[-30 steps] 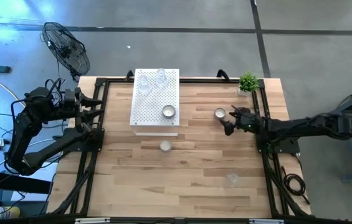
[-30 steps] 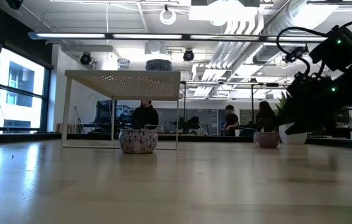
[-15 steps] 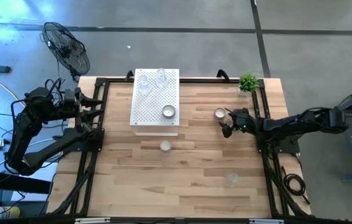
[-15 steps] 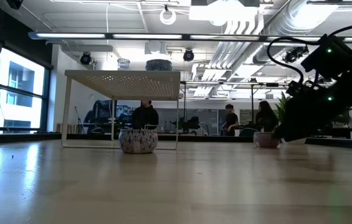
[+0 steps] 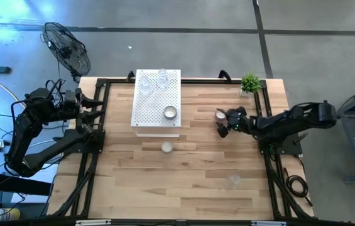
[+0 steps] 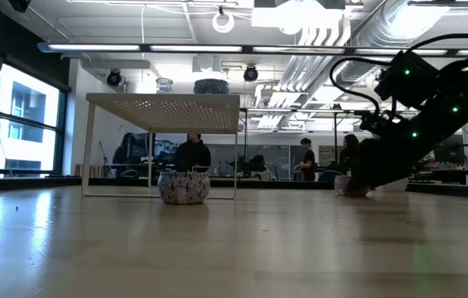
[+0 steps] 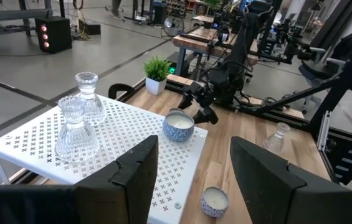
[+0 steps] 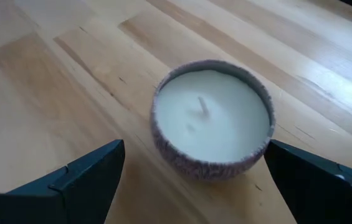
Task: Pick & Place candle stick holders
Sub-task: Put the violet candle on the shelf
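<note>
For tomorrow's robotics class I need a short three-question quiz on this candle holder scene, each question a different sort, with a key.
1. True or false: the right gripper is open around a round holder.
2. How many holders stand on the white perforated box?
A) one B) three C) five
3. Which arm waits at the table's edge?

Key: 1 true; 2 B, two clear glass holders and a round cup; 3 the left arm, its left gripper open.
</note>
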